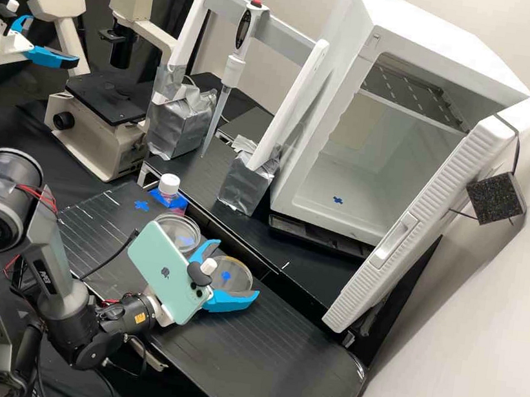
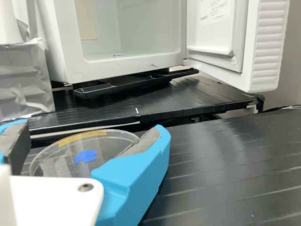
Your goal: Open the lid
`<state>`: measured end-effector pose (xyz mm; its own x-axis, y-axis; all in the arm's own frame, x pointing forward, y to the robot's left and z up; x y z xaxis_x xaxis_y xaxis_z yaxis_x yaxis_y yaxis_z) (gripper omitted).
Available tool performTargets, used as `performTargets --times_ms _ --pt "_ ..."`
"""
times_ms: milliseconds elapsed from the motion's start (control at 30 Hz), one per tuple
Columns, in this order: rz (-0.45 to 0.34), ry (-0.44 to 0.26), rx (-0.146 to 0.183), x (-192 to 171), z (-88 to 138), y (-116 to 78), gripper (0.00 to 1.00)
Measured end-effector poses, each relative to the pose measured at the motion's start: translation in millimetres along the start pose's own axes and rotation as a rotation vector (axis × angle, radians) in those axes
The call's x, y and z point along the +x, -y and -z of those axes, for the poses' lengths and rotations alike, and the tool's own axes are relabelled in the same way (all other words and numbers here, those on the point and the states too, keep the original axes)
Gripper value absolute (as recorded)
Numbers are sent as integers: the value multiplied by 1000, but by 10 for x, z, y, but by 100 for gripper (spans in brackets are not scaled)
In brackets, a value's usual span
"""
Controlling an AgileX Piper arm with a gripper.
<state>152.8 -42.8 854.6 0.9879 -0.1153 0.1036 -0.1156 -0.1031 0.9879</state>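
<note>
The gripper (image 1: 237,268) stands wide open low over the bench (image 1: 268,368), one blue finger on either side of a clear round dish (image 1: 237,272) that bears a blue mark and a strip of yellow tape. The dish lies on the bench between the fingers; whether either grey pad (image 2: 141,142) touches its rim, I cannot tell. Nor can I tell the lid from the base. A pale green phone (image 1: 162,263) is mounted just behind the fingers. To the gripper's left, near it, lies a second clear dish (image 1: 168,219), also with a blue mark, and past that stands a bottle (image 1: 168,187) with a white cap and blue tape round it. Farther off on that side is a microscope (image 1: 105,99). Ahead of the gripper, on a raised black surface (image 1: 202,180), a pipette (image 1: 233,67) hangs upright from a white stand (image 1: 201,17) whose feet are wrapped in foil. Also ahead, well apart from the gripper, is a white incubator (image 1: 326,102), its door (image 1: 418,222) swung open.
</note>
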Motion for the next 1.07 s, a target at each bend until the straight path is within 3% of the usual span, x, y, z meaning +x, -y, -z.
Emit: performTargets --times_ms 233,367,433,567,667,767,900,1000,1067 --pt "-13 -13 -15 -34 29 -36 100" --pt "-54 -23 12 -129 104 -124 100" --pt "-87 -49 -3 -184 188 -167 100" --pt "-118 -140 -67 -255 390 -177 100" --pt "-90 -249 -116 -296 582 -105 100" --pt "-29 -354 -131 -321 732 -1 100" --pt "71 -457 -96 -320 855 139 100" --pt "98 -478 -3 -278 895 195 100" --pt "93 -476 26 -244 897 212 100"
